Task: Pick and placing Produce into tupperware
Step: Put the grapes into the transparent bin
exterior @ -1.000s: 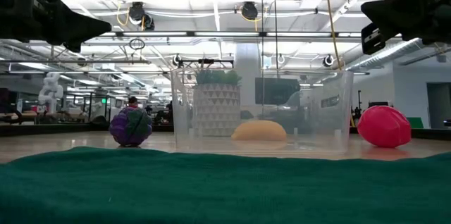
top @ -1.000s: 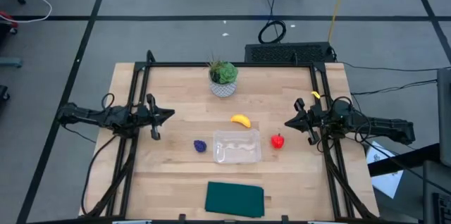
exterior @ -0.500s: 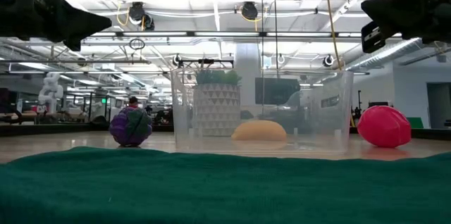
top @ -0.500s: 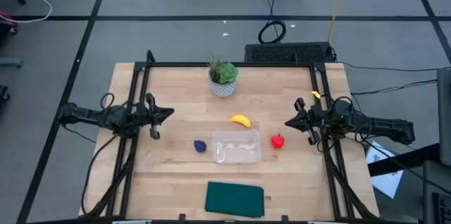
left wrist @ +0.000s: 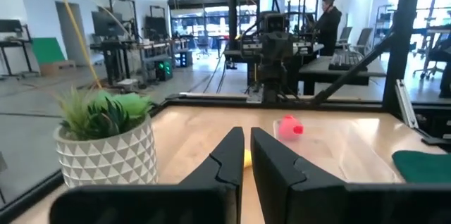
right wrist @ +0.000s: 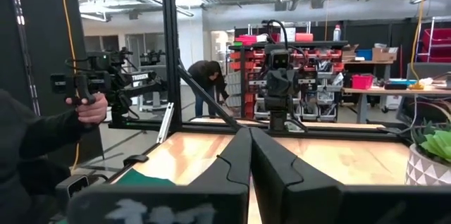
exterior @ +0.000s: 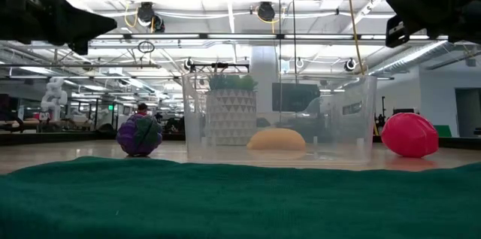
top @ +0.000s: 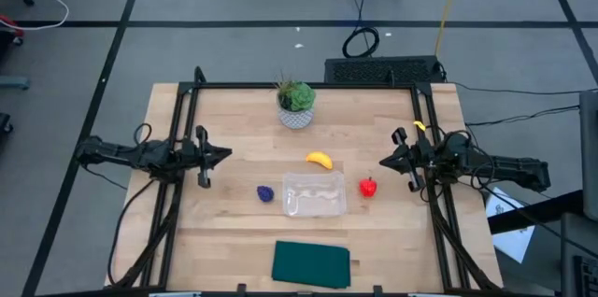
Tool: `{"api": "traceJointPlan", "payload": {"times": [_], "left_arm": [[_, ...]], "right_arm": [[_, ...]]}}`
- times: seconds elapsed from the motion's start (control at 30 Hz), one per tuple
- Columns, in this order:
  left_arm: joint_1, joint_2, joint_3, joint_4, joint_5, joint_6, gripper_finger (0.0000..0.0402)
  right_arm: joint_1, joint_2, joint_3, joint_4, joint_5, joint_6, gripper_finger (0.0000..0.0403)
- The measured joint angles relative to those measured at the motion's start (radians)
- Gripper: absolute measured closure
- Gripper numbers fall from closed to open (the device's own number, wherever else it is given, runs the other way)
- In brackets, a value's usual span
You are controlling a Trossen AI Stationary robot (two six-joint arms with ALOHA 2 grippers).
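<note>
While both arms wait at the table's sides, the left gripper and right gripper pinched together on nothing, the banana, purple piece and red fruit lie just outside the empty tupperware, probably staged for picking. Open wood surrounds them; the plant stands well clear.

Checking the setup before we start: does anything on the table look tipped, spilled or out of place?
Nothing stands out. The clear container sits upright and empty, with the banana, purple piece and red fruit lying loose around it. The potted plant stands upright; the green cloth lies flat.
</note>
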Motion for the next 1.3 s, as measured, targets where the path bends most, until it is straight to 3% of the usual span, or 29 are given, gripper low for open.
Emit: {"api": "traceJointPlan", "payload": {"times": [0.2,0.4,0.67,1.3], "left_arm": [[0.022,0.053,0.0,0.05,0.004,0.055,0.0369],[0.047,0.126,0.0,0.094,0.083,0.024,0.0369],[0.056,0.233,0.003,0.217,0.088,-0.012,0.0369],[0.055,0.487,0.23,0.188,0.14,0.016,0.0369]], "right_arm": [[0.0,0.0,0.0,0.0,0.002,-0.023,0.0403],[0.0,0.0,0.0,0.004,0.002,-0.024,0.0403],[0.0,0.0,0.0,0.003,0.003,-0.046,0.0403],[0.0,0.0,0.0,0.007,0.004,-0.054,0.0403]]}}
